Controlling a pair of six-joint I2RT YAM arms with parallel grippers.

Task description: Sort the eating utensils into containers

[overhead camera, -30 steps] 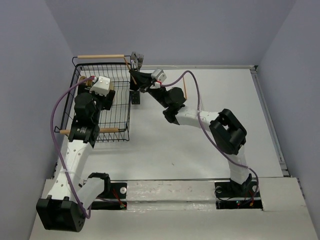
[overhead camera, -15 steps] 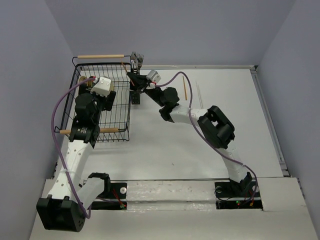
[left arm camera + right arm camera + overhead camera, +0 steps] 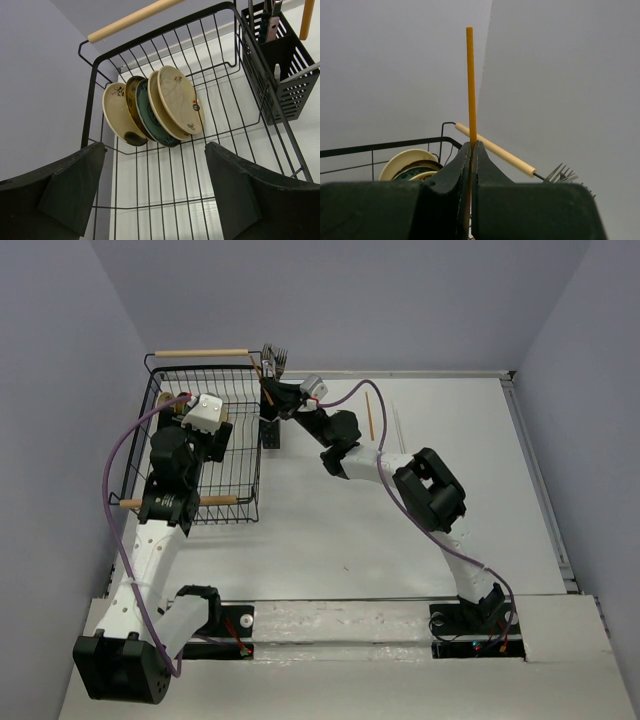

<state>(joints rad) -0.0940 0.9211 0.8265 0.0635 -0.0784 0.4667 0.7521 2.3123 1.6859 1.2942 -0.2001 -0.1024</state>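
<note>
My right gripper (image 3: 471,150) is shut on an orange wooden chopstick (image 3: 470,85) that stands upright between the pads. In the top view this gripper (image 3: 269,392) sits at the rack's far right corner, over the black caddies (image 3: 271,436). Silver forks (image 3: 276,359) stand in the far caddy and also show in the right wrist view (image 3: 563,174). The caddies (image 3: 286,70) hang outside the rack wall. Two more chopsticks (image 3: 369,415) lie on the table. My left gripper (image 3: 155,200) is open and empty above the rack floor.
The big black wire dish rack (image 3: 245,480) with wooden handles (image 3: 200,353) holds several tan and green plates (image 3: 155,105) standing on edge at its far left. A pale stick (image 3: 398,426) lies on the white table beside the orange chopstick. Walls close both sides.
The right arm's elbow has folded in toward the rack, while its gripper stays by the caddies with the chopstick held. The left arm has not moved.
</note>
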